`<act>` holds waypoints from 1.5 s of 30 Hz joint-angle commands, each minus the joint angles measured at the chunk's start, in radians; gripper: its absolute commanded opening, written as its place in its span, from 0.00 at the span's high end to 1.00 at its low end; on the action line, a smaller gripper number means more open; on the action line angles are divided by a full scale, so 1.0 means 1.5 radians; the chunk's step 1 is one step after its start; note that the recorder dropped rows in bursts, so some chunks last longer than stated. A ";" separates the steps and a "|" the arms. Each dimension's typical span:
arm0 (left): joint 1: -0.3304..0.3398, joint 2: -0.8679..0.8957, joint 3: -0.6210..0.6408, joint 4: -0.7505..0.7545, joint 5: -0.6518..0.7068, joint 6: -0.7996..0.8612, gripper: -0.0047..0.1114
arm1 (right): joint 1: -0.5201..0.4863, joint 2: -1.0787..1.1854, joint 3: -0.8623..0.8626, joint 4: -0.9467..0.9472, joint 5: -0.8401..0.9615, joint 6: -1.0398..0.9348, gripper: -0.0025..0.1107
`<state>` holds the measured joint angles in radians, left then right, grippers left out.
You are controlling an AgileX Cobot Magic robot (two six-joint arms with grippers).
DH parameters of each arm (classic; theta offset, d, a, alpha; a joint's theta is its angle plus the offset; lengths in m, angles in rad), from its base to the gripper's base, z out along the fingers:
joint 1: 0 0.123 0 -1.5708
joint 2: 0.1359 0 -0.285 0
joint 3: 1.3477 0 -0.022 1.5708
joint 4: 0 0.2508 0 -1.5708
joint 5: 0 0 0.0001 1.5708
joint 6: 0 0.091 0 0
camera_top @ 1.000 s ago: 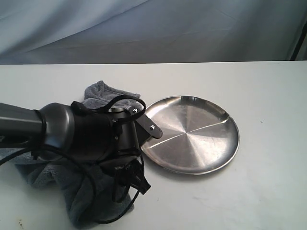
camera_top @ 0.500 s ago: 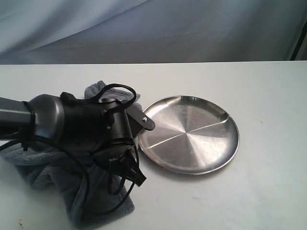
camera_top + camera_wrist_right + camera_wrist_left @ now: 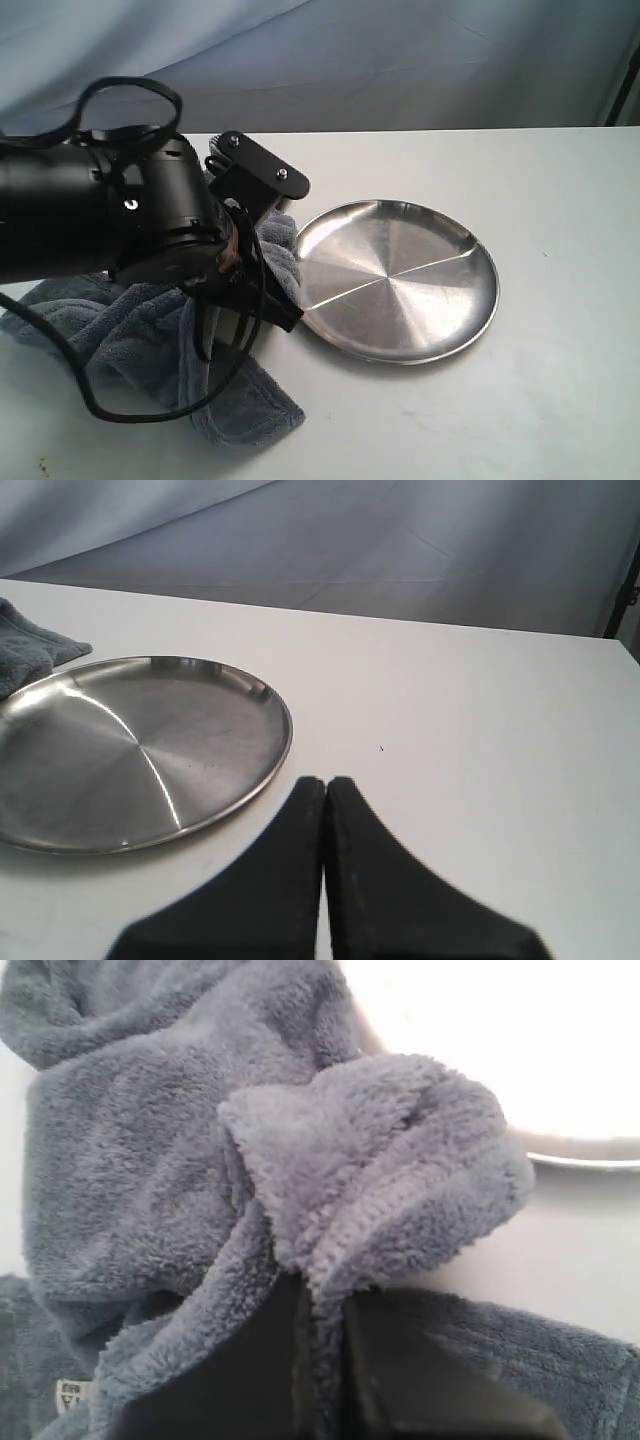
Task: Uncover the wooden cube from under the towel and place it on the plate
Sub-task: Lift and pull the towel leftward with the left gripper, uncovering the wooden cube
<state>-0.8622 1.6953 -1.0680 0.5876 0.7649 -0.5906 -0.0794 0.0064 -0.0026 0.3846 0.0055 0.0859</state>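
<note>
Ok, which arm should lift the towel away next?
Left. The left gripper is shut on a fold of the towel; the right gripper is shut, empty, over the table beside the plate.

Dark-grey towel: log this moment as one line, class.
left gripper: shut on fluffy dark-grey towel fold | right gripper: shut, empty | round shiny steel plate: empty | pale wooden cube: not visible

Left claw (image 3: 322, 1300) tips buried in towel (image 3: 150, 1160); plate (image 3: 140, 750) edge-cropped.
</note>
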 commanded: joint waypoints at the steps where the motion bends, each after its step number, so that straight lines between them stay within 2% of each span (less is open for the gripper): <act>1: 0.002 -0.045 -0.006 0.047 0.000 -0.026 0.96 | 0.000 -0.004 0.002 0.003 0.008 0.003 0.95; 8: 0.002 -0.089 -0.006 0.100 0.007 -0.081 0.96 | 0.000 -0.004 0.002 0.003 0.008 0.003 0.95; 13: 0.013 -0.101 -0.006 0.176 0.085 -0.157 0.96 | 0.000 -0.004 0.002 0.003 0.008 0.003 0.95; 33: 0.212 -0.114 -0.006 0.113 0.082 -0.164 0.96 | 0.000 -0.004 0.002 0.003 0.008 0.003 0.95; 40: 0.302 -0.114 -0.004 0.049 0.069 -0.164 0.96 | 0.000 -0.004 0.002 0.003 0.008 0.003 0.95; 45: 0.344 -0.114 -0.005 0.026 0.062 -0.159 0.96 | 0.000 -0.004 0.002 0.003 0.008 0.003 0.95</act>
<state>-0.3734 1.5375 -1.0680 0.6353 0.8655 -0.8193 -0.0794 0.0064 -0.0026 0.3846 0.0055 0.0859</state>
